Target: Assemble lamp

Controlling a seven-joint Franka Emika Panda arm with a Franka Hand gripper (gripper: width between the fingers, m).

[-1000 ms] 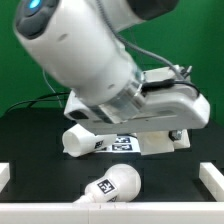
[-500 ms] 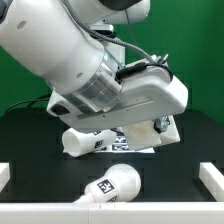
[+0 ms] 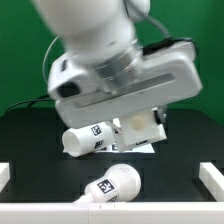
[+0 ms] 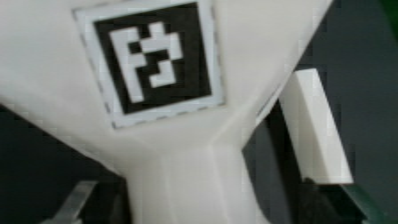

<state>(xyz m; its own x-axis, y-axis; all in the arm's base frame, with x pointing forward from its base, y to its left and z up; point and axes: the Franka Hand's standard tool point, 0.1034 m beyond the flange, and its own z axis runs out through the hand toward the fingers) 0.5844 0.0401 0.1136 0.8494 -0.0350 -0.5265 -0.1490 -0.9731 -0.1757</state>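
The lamp lies in loose parts on the black surface (image 3: 40, 165). The tapered shade (image 3: 80, 142) lies on its side left of centre in the exterior view, with a square tag facing up and its wider end away from the arm. The rounded bulb (image 3: 116, 184) lies nearer, well apart from the shade and just behind the white rail (image 3: 45, 206) along the near edge, with its own tag facing the camera.

Only the exterior view shows that layout. The robot arm (image 3: 110, 60) fills its upper half, and the arm's low end comes down just right of the shade, where a pale block sits under it. The claw (image 3: 138, 130) is there, but its fingers are lost against that block, which they are pinching.

The wrist view shows none of the surface layout. Instead it gives a very close look at one white lamp part (image 4: 169, 150) — broad where it carries a large black-and-white tag (image 4: 157, 60), then narrowing to a neck. Which of the three parts this is, I cannot tell. A narrow white bar (image 4: 317, 130) stands just beside it, with dark background between them.
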